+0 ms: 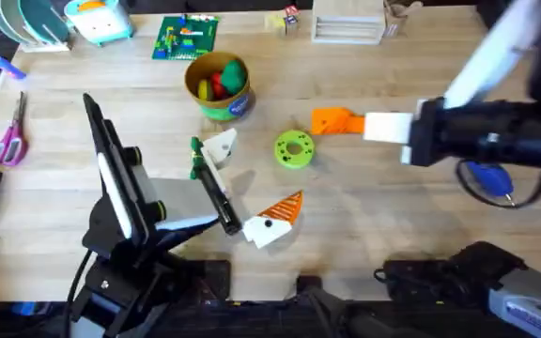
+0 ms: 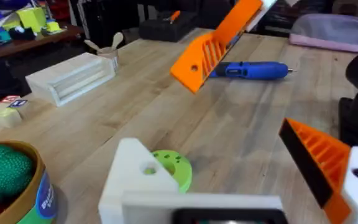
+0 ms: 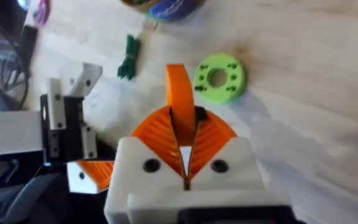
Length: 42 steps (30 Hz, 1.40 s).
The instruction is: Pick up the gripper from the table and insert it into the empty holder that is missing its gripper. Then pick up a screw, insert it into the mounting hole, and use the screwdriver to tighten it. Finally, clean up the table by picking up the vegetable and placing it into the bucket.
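My right gripper (image 1: 372, 125) is shut on the orange ribbed gripper piece (image 1: 332, 120), holding it above the table (image 1: 393, 216) right of the green disc. In the right wrist view the piece (image 3: 179, 93) sticks out between the orange pads. My left gripper (image 1: 249, 185) stands open near the middle. One of its fingers is the bare white holder (image 1: 220, 146), the other carries an orange pad (image 1: 285, 208). A small green vegetable (image 1: 195, 158) lies beside the holder. The blue screwdriver (image 1: 489, 176) lies at the right, under my right arm. The yellow bucket (image 1: 219, 89) stands behind. The screws are in the green disc.
A bright green disc (image 1: 294, 148) lies between the two grippers. Pink scissors (image 1: 9, 139) are at the far left. A green brick plate (image 1: 186, 38) and a pale wooden rack (image 1: 347, 26) stand along the back edge.
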Each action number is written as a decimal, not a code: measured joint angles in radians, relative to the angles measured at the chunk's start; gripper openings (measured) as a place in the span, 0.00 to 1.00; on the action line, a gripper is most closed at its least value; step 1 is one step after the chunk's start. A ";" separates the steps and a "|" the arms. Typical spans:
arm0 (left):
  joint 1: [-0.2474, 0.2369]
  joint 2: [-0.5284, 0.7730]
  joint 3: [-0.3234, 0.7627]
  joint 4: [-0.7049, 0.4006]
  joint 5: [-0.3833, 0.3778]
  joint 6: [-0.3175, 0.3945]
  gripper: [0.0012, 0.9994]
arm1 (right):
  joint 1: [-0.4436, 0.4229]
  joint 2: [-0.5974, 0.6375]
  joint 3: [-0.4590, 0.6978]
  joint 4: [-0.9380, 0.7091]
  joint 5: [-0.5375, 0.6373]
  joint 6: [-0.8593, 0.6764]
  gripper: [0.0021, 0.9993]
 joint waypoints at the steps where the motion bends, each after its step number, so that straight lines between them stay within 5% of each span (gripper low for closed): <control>1: 0.000 0.000 0.000 0.000 0.000 0.000 0.99 | 0.000 0.026 -0.014 0.024 -0.049 0.030 0.01; 11: 0.000 0.000 0.000 0.000 0.000 0.000 0.99 | 0.000 0.306 -0.028 0.290 -0.513 0.158 0.01; 19: 0.000 0.000 0.000 0.000 0.000 0.000 0.99 | -0.006 0.506 -0.028 0.391 -0.749 0.197 0.01; 42: 0.000 0.000 0.000 0.002 -0.019 -0.126 0.99 | -0.008 0.593 -0.029 0.523 -0.842 0.277 0.01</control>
